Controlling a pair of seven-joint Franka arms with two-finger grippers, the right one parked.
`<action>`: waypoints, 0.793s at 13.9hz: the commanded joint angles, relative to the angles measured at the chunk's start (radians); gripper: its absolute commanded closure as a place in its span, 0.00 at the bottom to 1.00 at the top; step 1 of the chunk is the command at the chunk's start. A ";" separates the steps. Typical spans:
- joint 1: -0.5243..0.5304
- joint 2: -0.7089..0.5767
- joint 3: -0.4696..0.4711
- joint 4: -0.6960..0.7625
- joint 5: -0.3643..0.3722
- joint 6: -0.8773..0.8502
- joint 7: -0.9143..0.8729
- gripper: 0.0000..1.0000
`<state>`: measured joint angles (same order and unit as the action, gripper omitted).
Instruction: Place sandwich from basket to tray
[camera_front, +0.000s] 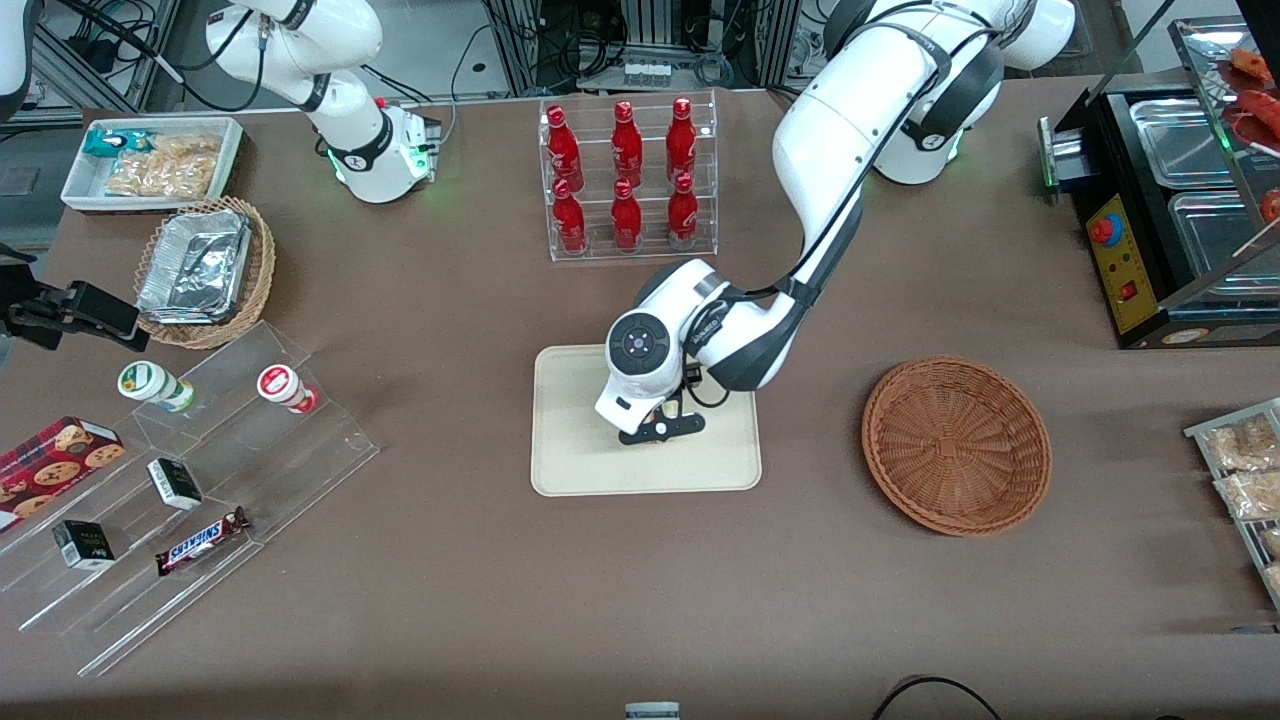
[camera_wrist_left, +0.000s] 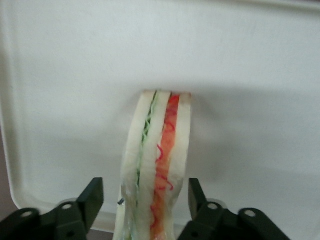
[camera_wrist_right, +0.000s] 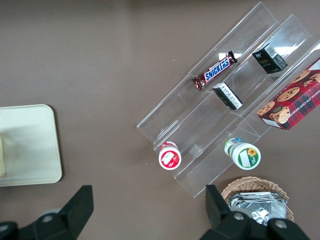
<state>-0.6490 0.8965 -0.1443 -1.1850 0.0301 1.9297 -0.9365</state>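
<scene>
- Gripper hovering low over tray, fingers spread, standing just clear of sandwich on both sides, pinching nothing.
- Sandwich standing on edge on tray, bread slices upright, green filling and red-orange filling showing along cut edge; hidden under wrist in front view.
- Probably resting on tray surface already, though contact line not showing clearly in wrist view.
- Judging step as release and retreat: sandwich looking delivered, only pulling away left.
- Doing it well: lifting straight up, keeping fingers spread, avoiding any sideways drift that could clip a slice and topple the wedge.
- Watching for tipping: narrow upright stance looking unstable, so going slow on first part of lift.
- Basket sitting well apart from tray toward working arm's end of table, holding nothing visible.
- Tray holding only sandwich, as far as showing.
- Lighter wicker basket toward parked arm's end holding foil trays.
- White bin farther from front camera than that wicker basket, holding bagged snacks.
- Clear rack holding red bottles in two rows.
</scene>
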 joint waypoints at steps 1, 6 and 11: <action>-0.015 -0.051 0.066 0.012 0.008 -0.018 -0.010 0.00; 0.028 -0.250 0.101 -0.042 0.067 -0.145 0.043 0.00; 0.211 -0.486 0.101 -0.229 0.053 -0.290 0.299 0.00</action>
<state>-0.5180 0.5390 -0.0361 -1.2526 0.0854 1.6387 -0.7332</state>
